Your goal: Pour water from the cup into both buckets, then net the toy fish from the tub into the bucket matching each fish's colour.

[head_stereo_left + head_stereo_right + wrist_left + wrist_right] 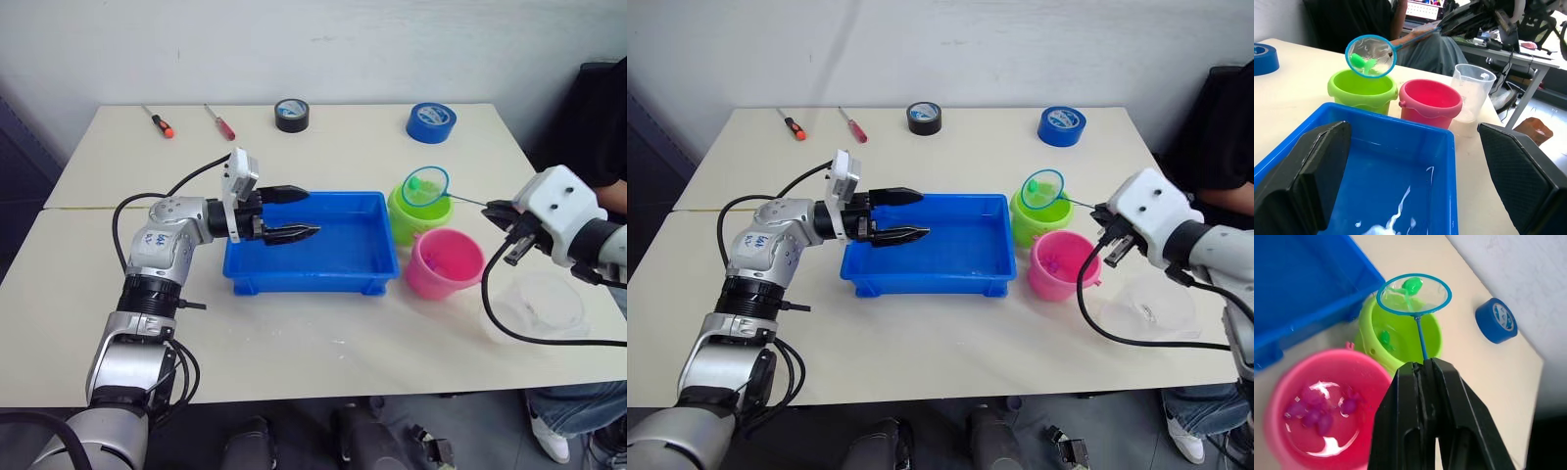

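My right gripper [1425, 363] pinches the net [1414, 293], green fish [1412, 284] inside, over the green bucket [411, 211]. Tip slowly toward 12 o'clock. Left gripper [294, 214] spread, idle.

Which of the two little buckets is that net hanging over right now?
The green bucket, the one farther from the robot. The net, with a green fish in it, hangs above it; the pink bucket beside it holds only purple fish.

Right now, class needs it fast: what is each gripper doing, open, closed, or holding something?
Left gripper: open, empty, over the blue tub.
Right gripper: closed on the net handle, a green toy fish in the mesh above the lime green bucket.
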### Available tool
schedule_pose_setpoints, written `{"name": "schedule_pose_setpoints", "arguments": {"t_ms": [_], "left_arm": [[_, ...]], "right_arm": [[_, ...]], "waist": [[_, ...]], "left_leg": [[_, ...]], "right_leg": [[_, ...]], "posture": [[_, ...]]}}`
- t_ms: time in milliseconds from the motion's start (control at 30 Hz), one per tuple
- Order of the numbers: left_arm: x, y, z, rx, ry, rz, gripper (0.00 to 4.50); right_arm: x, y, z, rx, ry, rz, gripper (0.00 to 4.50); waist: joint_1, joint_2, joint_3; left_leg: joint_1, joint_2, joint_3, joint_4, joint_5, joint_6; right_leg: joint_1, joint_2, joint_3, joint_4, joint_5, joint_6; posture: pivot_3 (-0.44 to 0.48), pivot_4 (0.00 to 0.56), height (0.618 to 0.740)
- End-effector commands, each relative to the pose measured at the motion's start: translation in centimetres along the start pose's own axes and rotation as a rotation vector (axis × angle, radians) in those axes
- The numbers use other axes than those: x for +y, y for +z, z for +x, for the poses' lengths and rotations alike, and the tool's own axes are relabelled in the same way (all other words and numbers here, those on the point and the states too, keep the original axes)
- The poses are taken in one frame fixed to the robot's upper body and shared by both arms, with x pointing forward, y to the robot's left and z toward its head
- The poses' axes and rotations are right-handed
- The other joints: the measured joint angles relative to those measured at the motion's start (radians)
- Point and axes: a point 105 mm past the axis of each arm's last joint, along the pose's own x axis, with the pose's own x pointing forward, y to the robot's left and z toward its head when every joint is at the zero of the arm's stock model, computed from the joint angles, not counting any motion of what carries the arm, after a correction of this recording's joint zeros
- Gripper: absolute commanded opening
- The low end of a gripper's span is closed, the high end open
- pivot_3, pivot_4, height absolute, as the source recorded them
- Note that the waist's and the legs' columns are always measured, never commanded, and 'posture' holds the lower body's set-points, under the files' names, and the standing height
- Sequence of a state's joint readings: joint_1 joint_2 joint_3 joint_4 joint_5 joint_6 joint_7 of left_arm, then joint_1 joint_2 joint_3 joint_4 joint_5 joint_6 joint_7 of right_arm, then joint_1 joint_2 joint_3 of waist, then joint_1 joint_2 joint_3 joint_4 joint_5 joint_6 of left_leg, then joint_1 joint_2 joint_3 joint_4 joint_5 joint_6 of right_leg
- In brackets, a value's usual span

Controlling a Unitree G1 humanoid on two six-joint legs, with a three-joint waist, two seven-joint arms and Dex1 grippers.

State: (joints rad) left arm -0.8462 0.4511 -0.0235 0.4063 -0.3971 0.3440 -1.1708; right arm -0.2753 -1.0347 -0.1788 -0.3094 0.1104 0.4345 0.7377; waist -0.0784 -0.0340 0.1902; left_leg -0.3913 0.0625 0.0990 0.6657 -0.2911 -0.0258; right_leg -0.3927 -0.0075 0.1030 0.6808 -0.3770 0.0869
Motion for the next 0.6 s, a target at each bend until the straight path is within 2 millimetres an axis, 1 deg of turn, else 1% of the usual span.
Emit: {"name": "schedule_pose_setpoints", "arguments": {"t_ms": [33, 100, 167, 267, 333, 400, 433, 533, 600], "left_arm": [[-0.5, 0.5, -0.1, -0.002, -0.009, 0.043, 4.48], [-0.5, 0.5, -0.3, 0.0, -0.001, 0.044, 4.48], [-0.5, 0.5, -0.5, 0.001, 0.008, 0.047, 4.48], [-0.4, 0.6, -0.8, 0.004, 0.016, 0.05, 4.48], [-0.3, 0.6, -0.9, 0.007, 0.022, 0.052, 4.48], [-0.3, 0.7, -0.9, 0.008, 0.025, 0.053, 4.48], [-0.2, 0.7, -1.0, 0.008, 0.026, 0.054, 4.48], [-0.1, 0.8, -0.9, 0.009, 0.028, 0.056, 4.48], [0.1, 0.8, -0.9, 0.012, 0.029, 0.061, 4.48]], "right_arm": [[-1.5, 0.0, 0.2, 0.021, -0.077, -0.406, 0.0], [-1.8, -0.4, 0.5, 0.042, -0.08, -0.619, 0.0], [-2.0, -0.5, 0.7, 0.039, -0.079, -0.744, 0.0], [-1.6, 0.3, 0.9, -0.019, -0.072, -0.967, 0.0], [-1.4, 0.6, 0.9, -0.047, -0.072, -1.066, 0.0], [-1.3, 0.5, 0.9, -0.055, -0.059, -1.124, 0.0], [-1.1, 0.1, 0.9, -0.047, -0.04, -1.137, 0.0], [-1.2, -0.6, 0.7, -0.027, -0.021, -1.132, 0.0], [-1.5, -0.7, 0.5, -0.014, -0.02, -1.152, 0.0]], "waist": [[-0.001, 0.0, 0.0], [-0.003, 0.001, 0.0], [-0.004, 0.001, 0.0], [-0.005, 0.001, 0.0], [-0.005, 0.001, 0.0], [-0.005, 0.001, 0.0], [-0.004, 0.001, 0.0], [-0.004, 0.001, 0.0], [-0.004, 0.001, 0.0]], "left_leg": [[0.0, 0.0, 0.0, 0.0, 0.0, 0.0], [0.0, 0.0, 0.002, 0.0, 0.0, 0.0], [0.001, 0.0, 0.003, 0.0, 0.0, 0.0], [0.002, 0.001, 0.003, 0.0, 0.0, 0.0], [0.002, 0.001, 0.004, 0.0, 0.0, 0.0], [0.002, 0.001, 0.004, 0.0, 0.0, 0.0], [0.002, 0.001, 0.004, 0.0, 0.0, 0.0], [0.003, 0.001, 0.004, 0.0, 0.0, 0.0], [0.003, 0.001, 0.004, 0.001, 0.0, 0.0]], "right_leg": [[0.0, 0.0, 0.0, 0.0, 0.0, 0.0], [-0.001, 0.0, 0.002, 0.0, 0.0, 0.0], [-0.001, 0.0, 0.002, 0.0, 0.0, 0.0], [-0.001, 0.0, 0.003, 0.001, 0.0, 0.0], [-0.001, 0.001, 0.003, 0.002, 0.0, 0.0], [-0.001, 0.0, 0.003, 0.002, 0.0, 0.0], [-0.001, 0.0, 0.004, 0.002, 0.0, 0.0], [-0.001, 0.0, 0.003, 0.002, 0.0, 0.0], [-0.001, 0.0, 0.003, 0.003, 0.0, 0.0]], "posture": [[0.0, 0.15, 0.74], [0.0, 0.15, 0.74], [0.0, 0.15, 0.74], [0.0, 0.15, 0.74], [0.0, 0.15, 0.74], [0.0, 0.15, 0.74], [0.0, 0.15, 0.74], [0.0, 0.15, 0.74], [0.0, 0.15, 0.74]]}}
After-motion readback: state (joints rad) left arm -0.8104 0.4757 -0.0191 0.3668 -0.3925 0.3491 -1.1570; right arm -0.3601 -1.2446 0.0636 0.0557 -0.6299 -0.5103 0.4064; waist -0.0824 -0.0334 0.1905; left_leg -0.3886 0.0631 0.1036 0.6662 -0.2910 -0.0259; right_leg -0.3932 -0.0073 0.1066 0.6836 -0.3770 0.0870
